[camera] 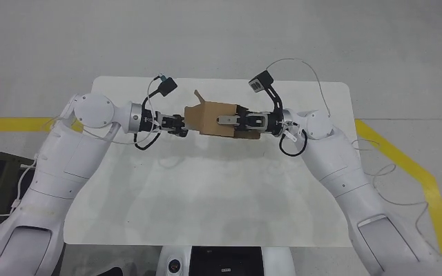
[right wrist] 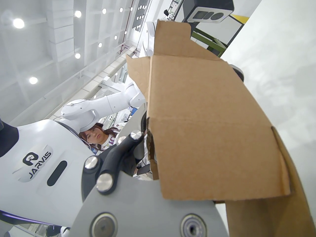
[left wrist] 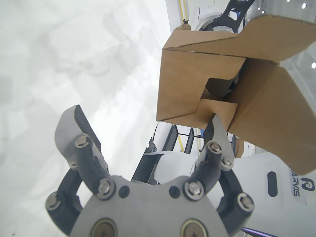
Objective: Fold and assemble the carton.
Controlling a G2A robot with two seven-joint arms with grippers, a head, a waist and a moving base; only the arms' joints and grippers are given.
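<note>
Gripping the brown cardboard carton [camera: 207, 116] aloft, my right pincer [camera: 226, 121] evidently steadies it for my open left pincer [left wrist: 146, 113] to fold.

Tucked out of sight behind a flap of the carton [left wrist: 197, 75]: one fingertip [left wrist: 219, 134] of the left gripper [left wrist: 145, 113]. Cropped by the frame edge in both wrist views.
</note>
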